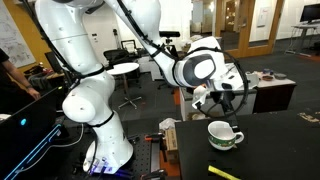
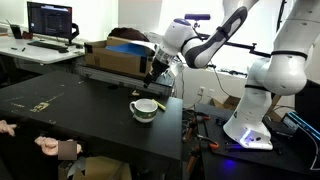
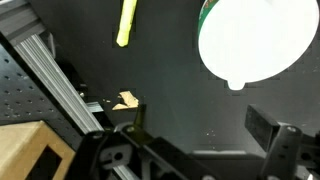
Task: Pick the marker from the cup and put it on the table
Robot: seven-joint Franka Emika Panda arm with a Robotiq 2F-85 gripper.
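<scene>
Office desks, a monitor (image 2: 50, 20) and a cardboard box (image 2: 115, 55) sit behind the dark tabletop (image 2: 80, 120) where the work is done. The marker (image 3: 126, 22), a slim yellow stick, lies flat on that tabletop outside the cup (image 3: 255, 40), near it but not touching. In an exterior view it shows at the near edge of the surface (image 1: 222, 172), in front of the cup (image 1: 224, 135).

The cup stands upright with its handle out to one side. Its inside is washed out white in the wrist view, so nothing can be made out in it.

Above the cup hangs the end effector (image 1: 218, 98), with its fingers spread wide and nothing between them. The wrist view shows bare tabletop in the gap (image 3: 200, 120). An aluminium rail (image 3: 50, 80) runs along the tabletop's edge, on the marker's side of the cup.

By my reading the marker is already where the task wants it, so what remains is a clean withdrawal. To do that well:

- Lift straight up from above the cup before moving sideways, so neither finger clips the cup's rim or handle.
- Keep the fingers spread while rising.
- Keep away from the marker's side of the cup, since a round pen rolls at a light nudge.
</scene>
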